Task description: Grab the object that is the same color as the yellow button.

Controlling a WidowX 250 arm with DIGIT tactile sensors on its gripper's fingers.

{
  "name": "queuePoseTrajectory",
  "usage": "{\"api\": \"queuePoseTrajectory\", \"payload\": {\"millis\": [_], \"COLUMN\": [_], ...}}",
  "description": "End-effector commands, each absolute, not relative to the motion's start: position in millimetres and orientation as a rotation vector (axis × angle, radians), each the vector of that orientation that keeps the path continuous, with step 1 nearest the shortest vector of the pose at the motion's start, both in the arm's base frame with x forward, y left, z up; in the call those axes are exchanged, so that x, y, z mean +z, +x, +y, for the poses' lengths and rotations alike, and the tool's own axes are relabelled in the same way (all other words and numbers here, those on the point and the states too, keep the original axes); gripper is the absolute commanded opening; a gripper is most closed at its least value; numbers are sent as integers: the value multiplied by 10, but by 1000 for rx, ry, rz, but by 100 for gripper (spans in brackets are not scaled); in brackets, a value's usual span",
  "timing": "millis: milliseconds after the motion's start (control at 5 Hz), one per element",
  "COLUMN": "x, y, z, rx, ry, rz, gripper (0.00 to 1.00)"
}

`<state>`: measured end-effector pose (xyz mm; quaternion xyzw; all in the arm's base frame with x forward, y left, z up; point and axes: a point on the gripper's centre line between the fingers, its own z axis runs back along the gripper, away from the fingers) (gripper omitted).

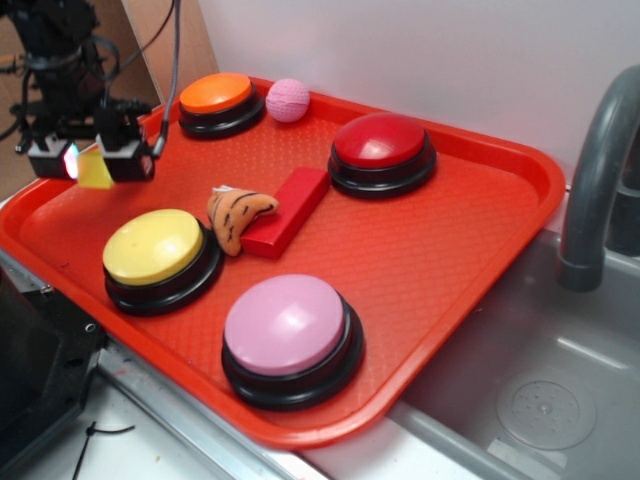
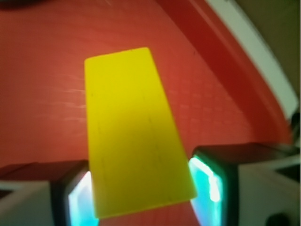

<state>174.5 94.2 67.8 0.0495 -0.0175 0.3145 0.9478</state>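
My gripper (image 1: 92,165) hovers over the far left corner of the red tray (image 1: 440,250), shut on the small yellow wedge-shaped object (image 1: 95,170). In the wrist view the yellow object (image 2: 131,132) fills the middle, pinched between the two glowing fingers (image 2: 80,202), with the tray floor well below it. The yellow button (image 1: 155,250) with its pale yellow dome on a black base sits on the tray just in front of and below the gripper, apart from it.
On the tray are also an orange button (image 1: 217,100), a pink ball (image 1: 288,100), a dark red button (image 1: 382,150), a pink button (image 1: 288,335), a red rectangular block (image 1: 288,210) and a striped plush toy (image 1: 238,212). A sink (image 1: 540,390) and grey faucet (image 1: 595,180) lie to the right.
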Motion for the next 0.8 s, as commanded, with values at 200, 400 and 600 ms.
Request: {"api": "queuePoseTrajectory", "payload": {"millis": [200, 400, 600], "x": [1789, 1855, 1789], "y": [2111, 2156, 2174], "z": [284, 158, 254], "rx": [472, 448, 458], "ry": [34, 51, 16], "rz": [-149, -182, -134], "gripper": [0, 0, 0]}}
